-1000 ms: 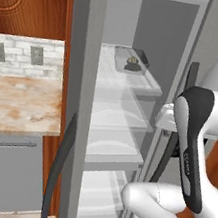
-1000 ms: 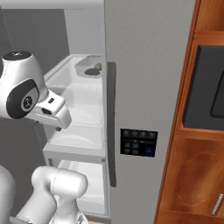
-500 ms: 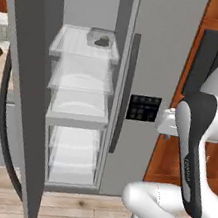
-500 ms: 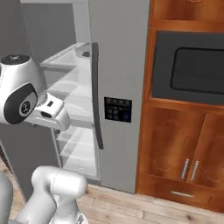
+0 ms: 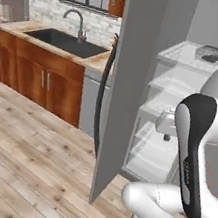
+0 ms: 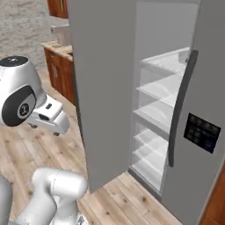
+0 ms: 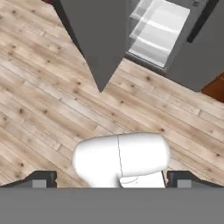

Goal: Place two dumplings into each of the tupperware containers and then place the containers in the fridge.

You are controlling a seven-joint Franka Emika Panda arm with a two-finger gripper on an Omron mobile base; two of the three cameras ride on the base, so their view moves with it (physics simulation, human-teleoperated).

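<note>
The fridge point(image 5: 182, 108) stands open, its pale shelves point(image 6: 160, 90) bare except for the top one. On that top shelf sits a dark grey tupperware container point(image 5: 210, 54) with a dark lump inside, too small to tell whether it is a dumpling. My gripper point(image 5: 167, 137) hangs in front of the fridge, over the floor and well away from the shelves. Its fingertips point(image 7: 41, 178) stand wide apart in the hand view, so my gripper point(image 7: 113, 179) is open with nothing held. It also shows at mid-height on the left in the right base view as my gripper point(image 6: 45, 129).
The open fridge door point(image 5: 130, 84) juts out between me and the counter. A sink point(image 5: 62, 42) with a faucet point(image 5: 78, 19) sits in the counter over brown cabinets point(image 5: 44, 82). The other door carries a black dispenser panel point(image 6: 201, 132). Wooden floor point(image 7: 52, 96) lies below.
The whole picture has shifted: the base has backed off and turned, so the fridge now sits further right and the sink counter has come into view. The gripper stays open.
</note>
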